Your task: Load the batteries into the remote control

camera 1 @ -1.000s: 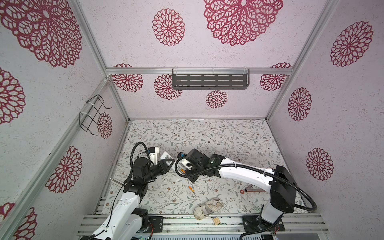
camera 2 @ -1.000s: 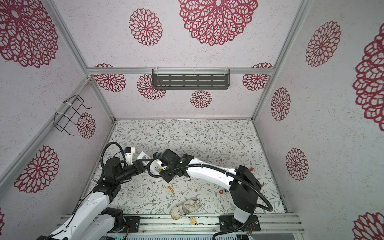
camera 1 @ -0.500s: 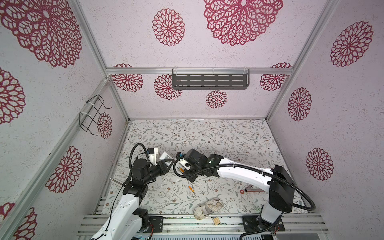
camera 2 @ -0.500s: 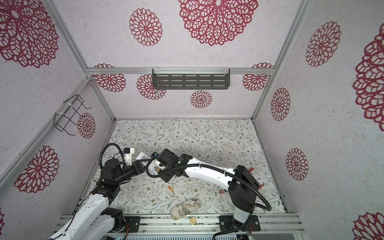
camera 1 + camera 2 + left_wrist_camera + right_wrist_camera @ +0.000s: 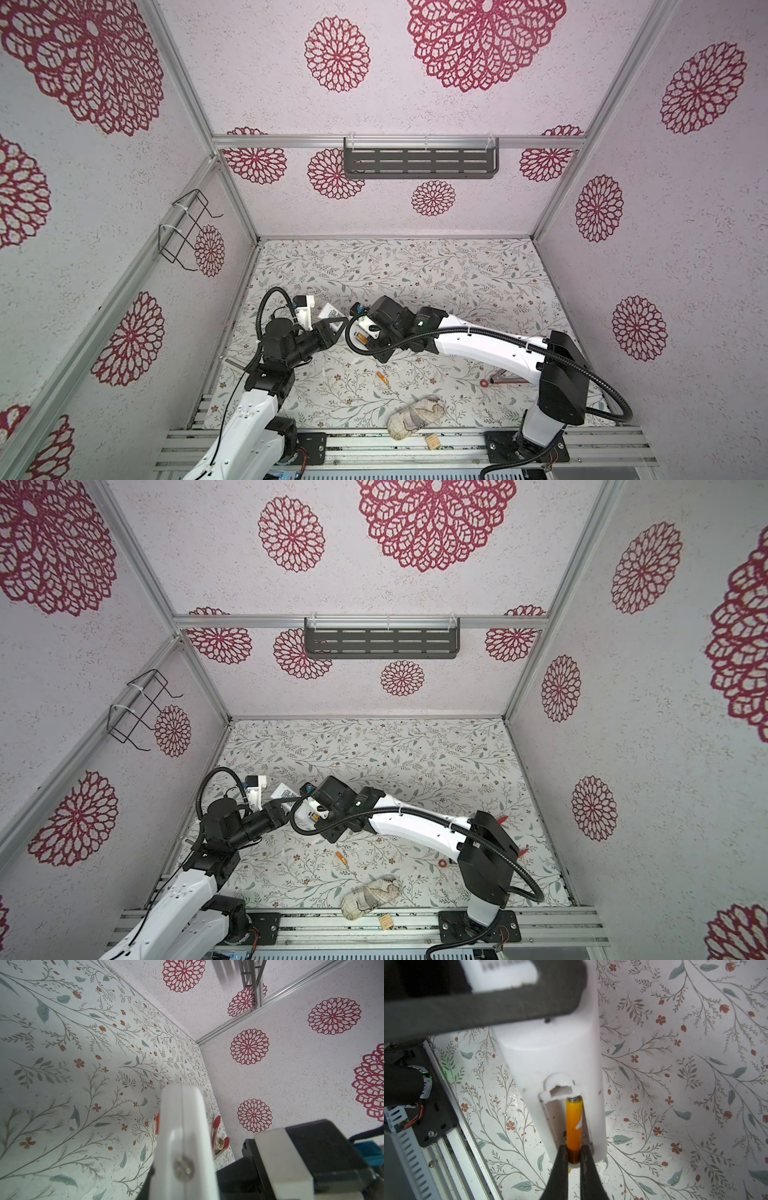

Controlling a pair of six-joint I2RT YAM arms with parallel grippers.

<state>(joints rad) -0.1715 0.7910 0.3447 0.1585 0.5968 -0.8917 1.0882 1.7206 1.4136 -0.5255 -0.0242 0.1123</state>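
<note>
The left end effector [image 5: 329,330] is clenched on the remote control [image 5: 550,1053]. One dark jaw crosses the remote's back next to its printed sticker, and the remote appears to be held off the counter [image 5: 415,274] with its back facing the other arm. That hold seems chosen to leave the open battery compartment [image 5: 553,1113], at the end of the remote farthest from that jaw, free for loading and braced against a push.

The right end effector [image 5: 574,1155] grasps a battery [image 5: 574,1122] by its rear end, its two slim fingertips pinching it from both sides at the remote's very edge. Pinching only the tail probably lets the rest of the battery sink into the narrow channel without the fingers fouling the walls.

The battery lies lengthwise in one channel of the compartment. Its pale metal tip touches or almost touches the contact at the inner end; whether it is fully seated cannot be told. The channel beside it looks empty, and the compartment has no cover on it.

The second battery [image 5: 381,377] lies loose on the counter, apart from the remote, between it and a cloth bundle [image 5: 417,415]. By this judgement, one battery is nearly in and one is yet to be fetched.
</note>
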